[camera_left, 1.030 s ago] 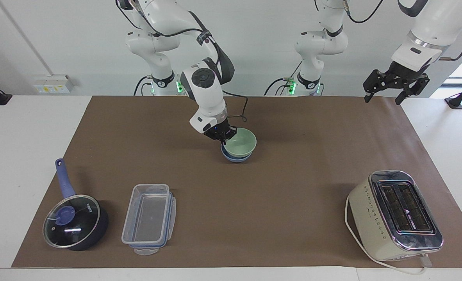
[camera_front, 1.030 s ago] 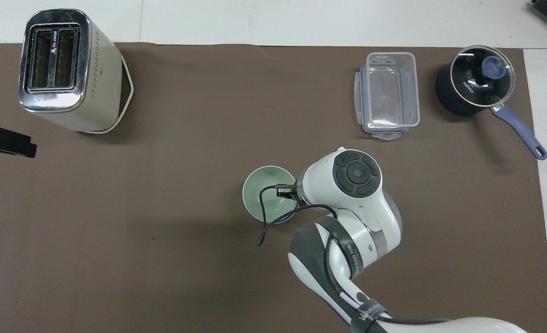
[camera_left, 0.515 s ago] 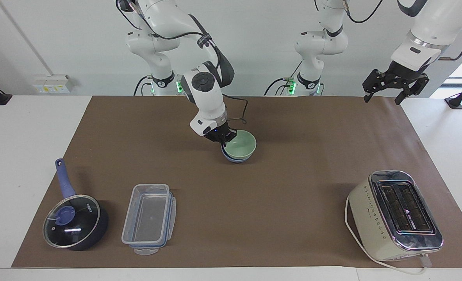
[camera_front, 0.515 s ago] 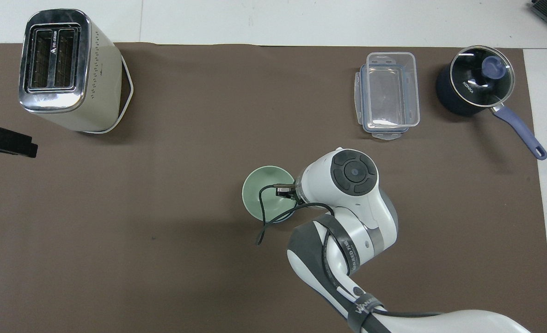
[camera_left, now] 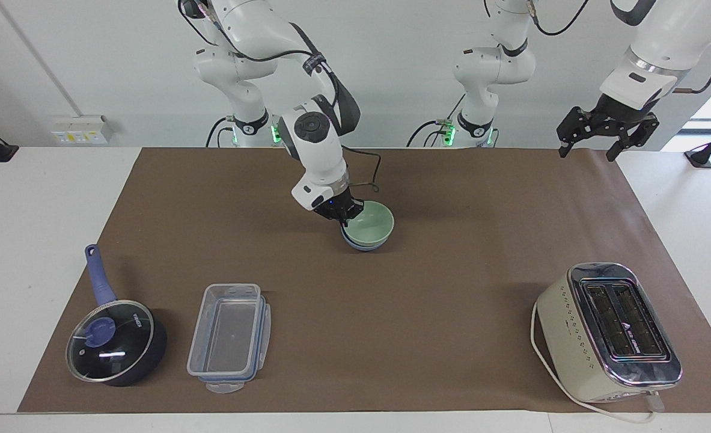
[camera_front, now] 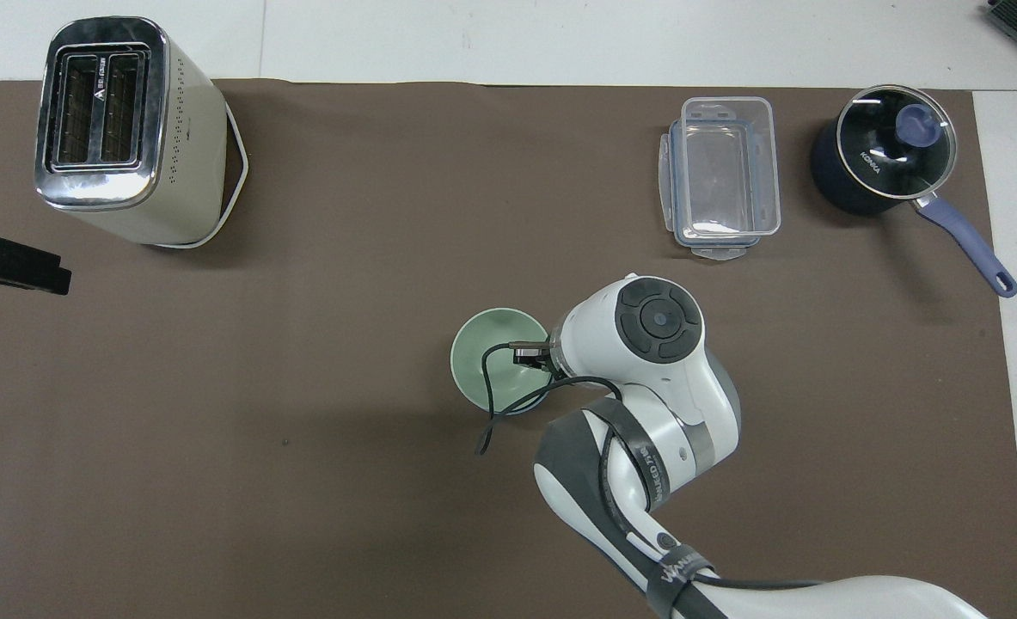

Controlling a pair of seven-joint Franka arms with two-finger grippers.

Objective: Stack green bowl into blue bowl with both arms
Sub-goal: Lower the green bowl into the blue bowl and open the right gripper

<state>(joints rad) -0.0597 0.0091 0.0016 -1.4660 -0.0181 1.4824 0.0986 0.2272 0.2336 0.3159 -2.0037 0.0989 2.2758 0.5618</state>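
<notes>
Blue bowl (camera_left: 355,243) mostly hidden

a robotics lab: two white arms (camera_left: 259,36) bolted at a paper-covered table (camera_left: 451,288).

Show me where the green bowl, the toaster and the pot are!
green bowl (camera_left: 372,221), facing view, on its inside.
toaster (camera_left: 616,322), facing view, on its slotted top.
pot (camera_front: 903,129), overhead view, on its lid knob.
</notes>
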